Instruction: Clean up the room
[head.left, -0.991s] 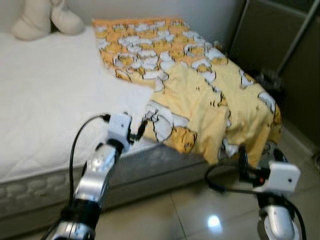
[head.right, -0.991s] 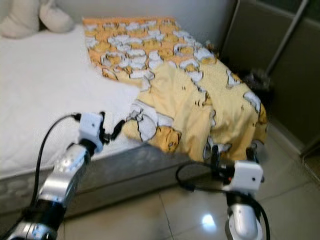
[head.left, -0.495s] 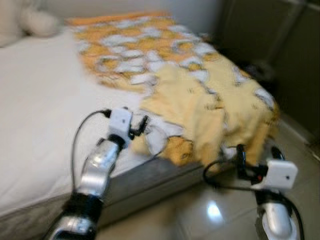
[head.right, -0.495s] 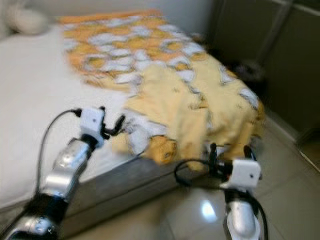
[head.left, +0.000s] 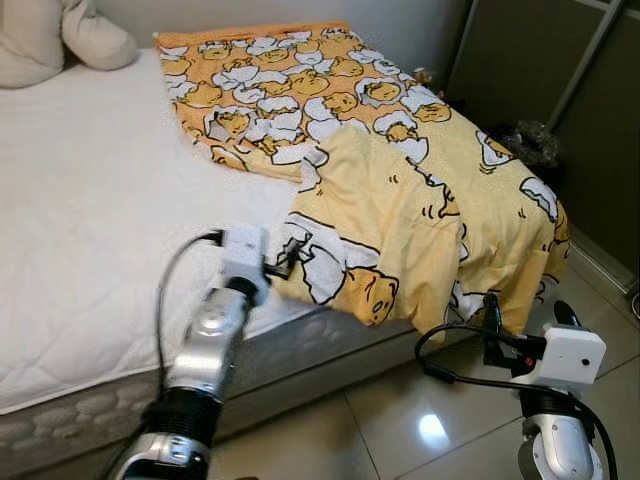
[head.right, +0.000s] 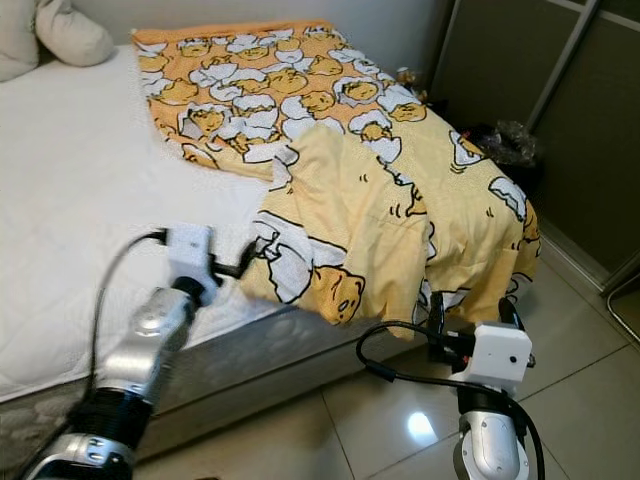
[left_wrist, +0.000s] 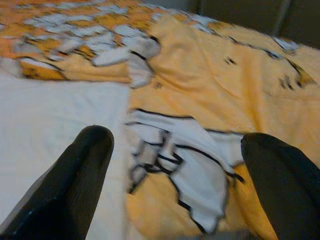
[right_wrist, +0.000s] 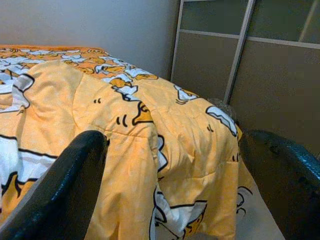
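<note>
My left gripper is at the bed's near edge with its fingers spread wide and holding nothing; the folded-over white-and-yellow corner of the blanket lies right before the tips, and I can't tell whether they touch it. The blanket covers the right half of the bed, bunched near the edge and spilling over the side toward the floor. A pillow sits at the far left corner. My right gripper hangs low over the floor beside the draped blanket, fingers wide apart and empty, apart from the cloth. Sliding doors stand to the right. Against a second ago, my left gripper has moved in closer to the blanket corner, my view has swung and steadied after a blur, and the right one sits much as it did
</note>
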